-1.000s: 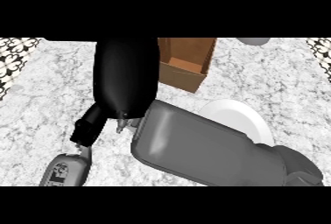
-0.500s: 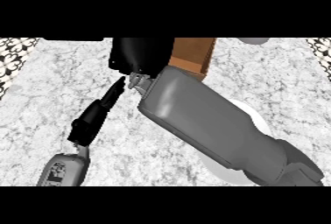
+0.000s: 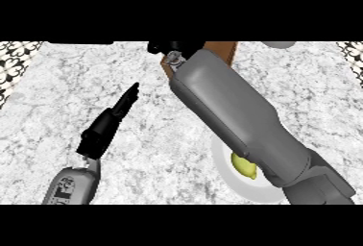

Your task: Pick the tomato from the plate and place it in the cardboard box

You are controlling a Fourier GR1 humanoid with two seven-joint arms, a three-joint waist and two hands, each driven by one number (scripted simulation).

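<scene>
The grey-white marbled desk (image 3: pixel 163 144) is carrying a brown cardboard box (image 3: pixel 221 50) at its far edge. Nearer you than the box, a white plate (image 3: pixel 234 185) is holding a yellow-green round item (image 3: pixel 245 166), apparently the tomato. The right hand (image 3: pixel 174 47) is sitting over the box; its fingers cannot be told. The left hand (image 3: pixel 112 121) is resting left of the box, fingers straight and together. Check any grasp before lowering into the box.

brown cardboard box (image 3: pixel 221 54) mostly hidden, tomato visible
</scene>
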